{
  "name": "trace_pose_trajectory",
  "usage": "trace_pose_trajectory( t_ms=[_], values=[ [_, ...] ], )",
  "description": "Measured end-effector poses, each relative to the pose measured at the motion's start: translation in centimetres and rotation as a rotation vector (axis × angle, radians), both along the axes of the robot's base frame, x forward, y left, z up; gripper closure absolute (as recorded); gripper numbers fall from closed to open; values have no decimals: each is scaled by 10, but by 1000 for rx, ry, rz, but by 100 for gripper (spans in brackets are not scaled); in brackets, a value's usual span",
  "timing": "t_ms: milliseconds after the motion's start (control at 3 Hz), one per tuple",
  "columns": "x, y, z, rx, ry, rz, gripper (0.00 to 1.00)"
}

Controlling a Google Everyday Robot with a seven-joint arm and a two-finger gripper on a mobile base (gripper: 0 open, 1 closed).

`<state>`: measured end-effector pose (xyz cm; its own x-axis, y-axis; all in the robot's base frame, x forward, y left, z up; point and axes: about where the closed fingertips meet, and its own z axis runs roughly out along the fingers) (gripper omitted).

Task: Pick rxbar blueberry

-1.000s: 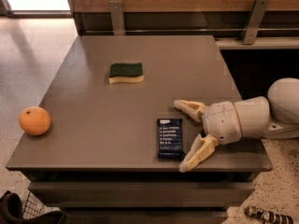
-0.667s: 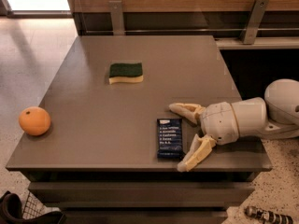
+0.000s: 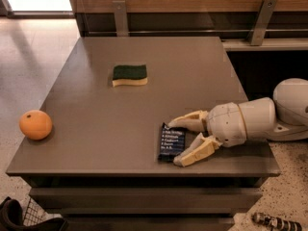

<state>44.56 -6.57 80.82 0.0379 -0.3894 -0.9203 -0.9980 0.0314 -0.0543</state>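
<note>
The rxbar blueberry [image 3: 168, 146], a flat dark navy wrapper with white text, lies on the grey table [image 3: 96, 129] near its front edge, right of the middle. My gripper [image 3: 173, 144] reaches in from the right, low over the table. It is closing, and its tan fingers straddle the bar, one at the far end [image 3: 185, 121] and one at the near end [image 3: 192, 154]. Both fingers are close to the bar's ends. I cannot tell if they touch it.
A green-and-yellow sponge [image 3: 130, 74] lies at the table's middle back. An orange [image 3: 35, 124] sits at the left edge. A wooden wall with metal brackets [image 3: 120, 18] runs behind the table. The floor drops away at the right and front edges.
My gripper has moved left onto the bar and its fingers have drawn closer together around the bar's ends. The bar has shifted slightly left; the sponge and orange have not moved.
</note>
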Motion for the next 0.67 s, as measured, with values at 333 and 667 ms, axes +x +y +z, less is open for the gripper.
trace_pose_trajectory(
  t_ms=[333, 667],
  values=[
    [0, 0, 1, 0, 0, 0, 100],
    [3, 3, 2, 3, 2, 11, 100]
  ],
)
